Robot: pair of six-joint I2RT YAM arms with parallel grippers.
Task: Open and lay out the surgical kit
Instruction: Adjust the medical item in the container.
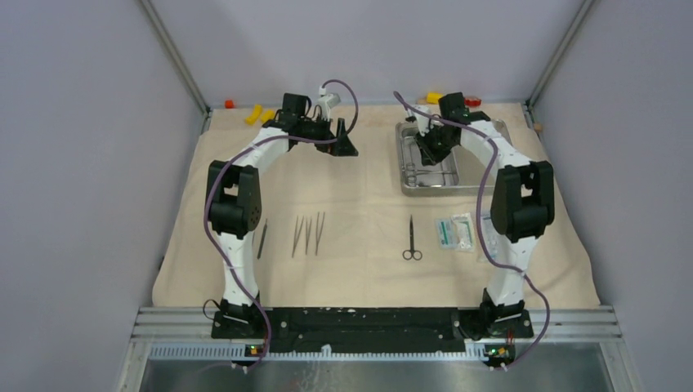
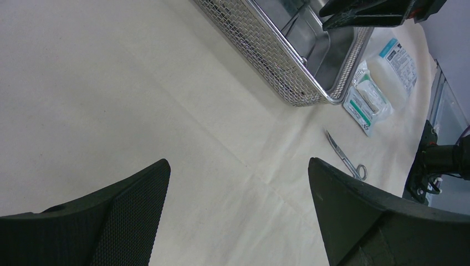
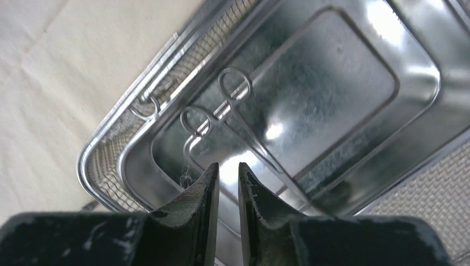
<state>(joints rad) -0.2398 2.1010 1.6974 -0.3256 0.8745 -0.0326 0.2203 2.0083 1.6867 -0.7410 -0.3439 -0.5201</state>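
The beige cloth wrap [image 1: 359,269] lies spread flat over the table. At the back right stands the steel tray [image 1: 404,163], set in a wire mesh basket [image 2: 266,55]. My right gripper [image 3: 227,165] hovers low inside the tray [image 3: 124,160], its jaws a narrow gap apart with nothing between them. Ring-handled forceps [image 3: 223,111] lie on the tray floor just beyond its fingertips. My left gripper [image 2: 238,162] hangs wide open and empty above bare cloth, left of the tray. Scissors [image 1: 412,238], tweezers [image 1: 308,234] and sealed packets [image 1: 455,232] lie laid out on the cloth.
A dark thin tool [image 1: 262,238] lies left of the tweezers. Small yellow and red blocks [image 1: 255,113] sit along the back edge, with more behind the tray [image 1: 435,97]. Grey walls close in on three sides. The arm bases stand on the near rail [image 1: 368,318].
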